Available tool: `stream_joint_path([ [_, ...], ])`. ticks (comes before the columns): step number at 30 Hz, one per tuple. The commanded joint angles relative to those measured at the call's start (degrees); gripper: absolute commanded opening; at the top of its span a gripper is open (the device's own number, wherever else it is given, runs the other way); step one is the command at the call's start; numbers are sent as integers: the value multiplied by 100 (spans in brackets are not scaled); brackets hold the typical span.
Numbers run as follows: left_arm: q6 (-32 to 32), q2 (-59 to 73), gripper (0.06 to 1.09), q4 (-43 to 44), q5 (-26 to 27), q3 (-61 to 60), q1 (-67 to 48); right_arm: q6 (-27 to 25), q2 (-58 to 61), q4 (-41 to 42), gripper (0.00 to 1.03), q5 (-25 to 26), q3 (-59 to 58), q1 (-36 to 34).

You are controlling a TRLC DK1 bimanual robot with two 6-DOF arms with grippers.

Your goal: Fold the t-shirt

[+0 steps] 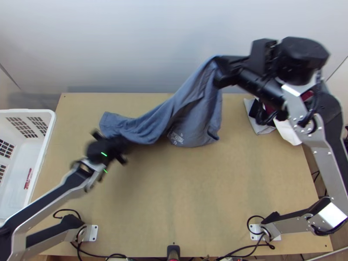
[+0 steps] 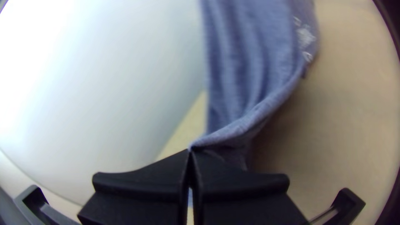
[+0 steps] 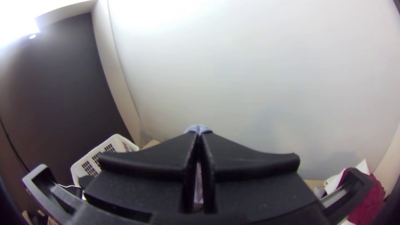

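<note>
Top view, wall (image 1: 130, 43): pale
Table (image 1: 174, 195): light wood, before wall
T-shirt (image 1: 198, 113): blue, creased, sloping over table
Basket (image 1: 47, 135): white, cut off
Right hand (image 1: 220, 71): raised, clamped on T-shirt, tips hidden
Left hand (image 1: 123, 145): blurred, pinching T-shirt

blue t-shirt (image 1: 198, 124), white grid-patterned basket (image 1: 26, 112)

Left end effector (image 1: 123, 145) blurred in top view, basket (image 1: 26, 111) cut off, maroon cloth (image 3: 372, 203) partly hidden
</note>
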Motion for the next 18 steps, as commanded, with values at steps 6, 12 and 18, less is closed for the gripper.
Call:
stream_joint_path([
  [6, -421, -184, 9, 359, 1470, 2674, 3581, 238, -57, 229, 3, 2, 339, -1126],
  [12, -826, 370, 9, 772, 1452, 3430, 3933, 317, -13, 888, 3, 55, 365, -1161],
  [18, -1054, 642, 9, 1027, 1312, 4098, 3590, 722, 268, 1785, 3, 653, 374, -1337],
])
